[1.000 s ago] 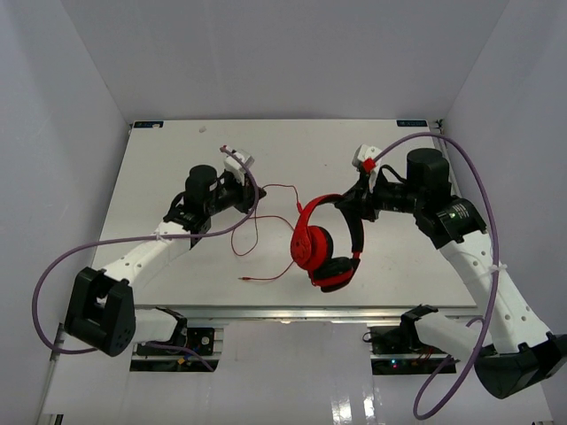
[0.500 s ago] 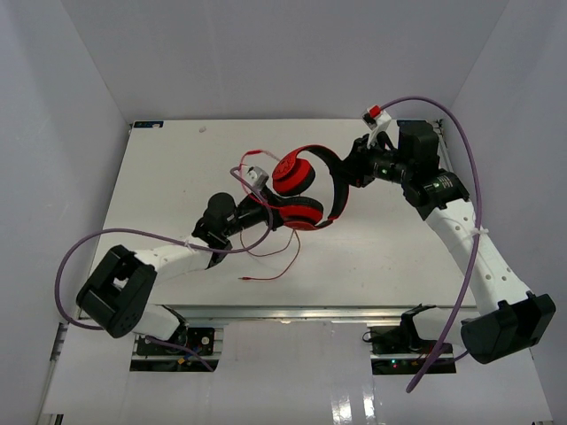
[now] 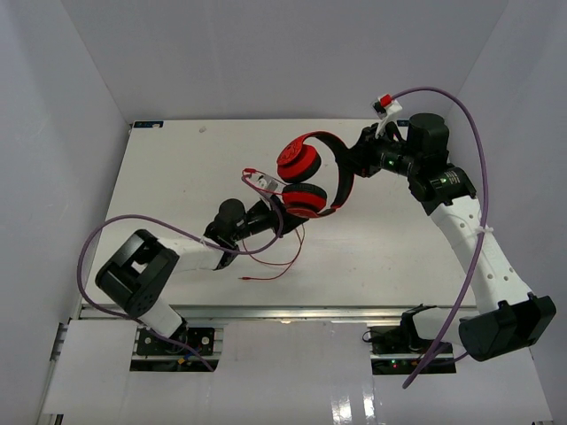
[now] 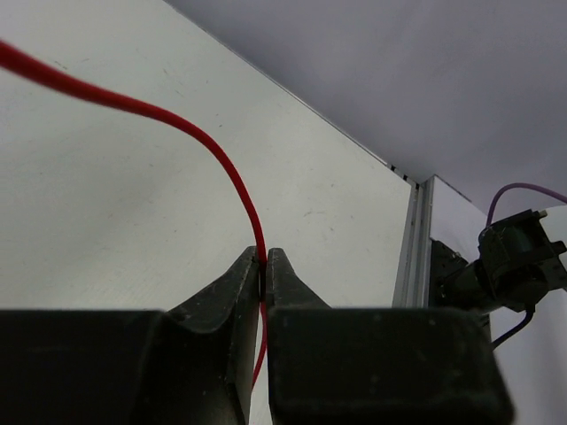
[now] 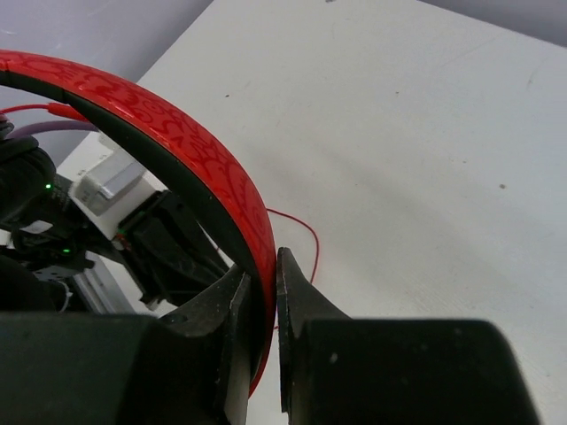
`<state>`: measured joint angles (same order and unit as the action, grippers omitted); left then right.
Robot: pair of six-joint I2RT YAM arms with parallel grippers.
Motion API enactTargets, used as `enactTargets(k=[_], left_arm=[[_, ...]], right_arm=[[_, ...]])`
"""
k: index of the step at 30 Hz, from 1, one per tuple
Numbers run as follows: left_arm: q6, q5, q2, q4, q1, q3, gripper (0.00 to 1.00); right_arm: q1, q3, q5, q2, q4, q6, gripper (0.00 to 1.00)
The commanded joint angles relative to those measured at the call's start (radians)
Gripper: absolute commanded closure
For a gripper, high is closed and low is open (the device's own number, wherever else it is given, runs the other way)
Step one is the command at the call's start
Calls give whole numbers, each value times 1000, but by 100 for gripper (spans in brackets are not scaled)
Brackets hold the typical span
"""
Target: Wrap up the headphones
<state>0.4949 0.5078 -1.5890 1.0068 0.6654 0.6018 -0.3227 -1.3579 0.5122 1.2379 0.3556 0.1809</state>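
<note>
The red headphones [image 3: 297, 163] hang above the middle of the table, ear cups stacked one over the other. My right gripper [image 3: 354, 165] is shut on their red and black headband [image 5: 177, 124], with the jaws pinching it at the right gripper [image 5: 266, 266]. My left gripper [image 3: 275, 203] sits just left of the lower ear cup [image 3: 305, 200]. Its jaws are shut on the thin red cable [image 4: 213, 150] at the left gripper [image 4: 264, 259]. The rest of the cable [image 3: 285, 255] loops loosely on the table, its plug end [image 3: 244, 279] near the front edge.
The white table [image 3: 177, 168] is boxed in by grey walls on three sides. A thick purple robot cable [image 3: 96, 241] arcs over the left arm and another [image 3: 479, 168] over the right arm. A metal rail [image 3: 292, 312] runs along the table's front edge.
My right arm has lifted the headphones off the table and carried them toward the back. My left arm has swung right to the ear cups, dragging the cable along.
</note>
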Motion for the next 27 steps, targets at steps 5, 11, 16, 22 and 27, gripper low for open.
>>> enactTargets(k=[5,11,16,22,27], left_arm=[[-377,-149,400,-665,-58,86,88],[-648,-352,567,-1102,-170,243,92],[-813,-464,504,-1285,-181,495,94],[-864,-478,381,-1312,-181,656,95],[-847,-428,244,-1309,-180,837,97]], right_arm=[[38,9,-72,-91,39,-380,92],[48,107,-181,-150,178,-652,92],[42,193,-163,-129,362,-939,92],[-27,317,-147,-170,453,-1118,92],[-197,435,-197,-214,407,-1099,92]])
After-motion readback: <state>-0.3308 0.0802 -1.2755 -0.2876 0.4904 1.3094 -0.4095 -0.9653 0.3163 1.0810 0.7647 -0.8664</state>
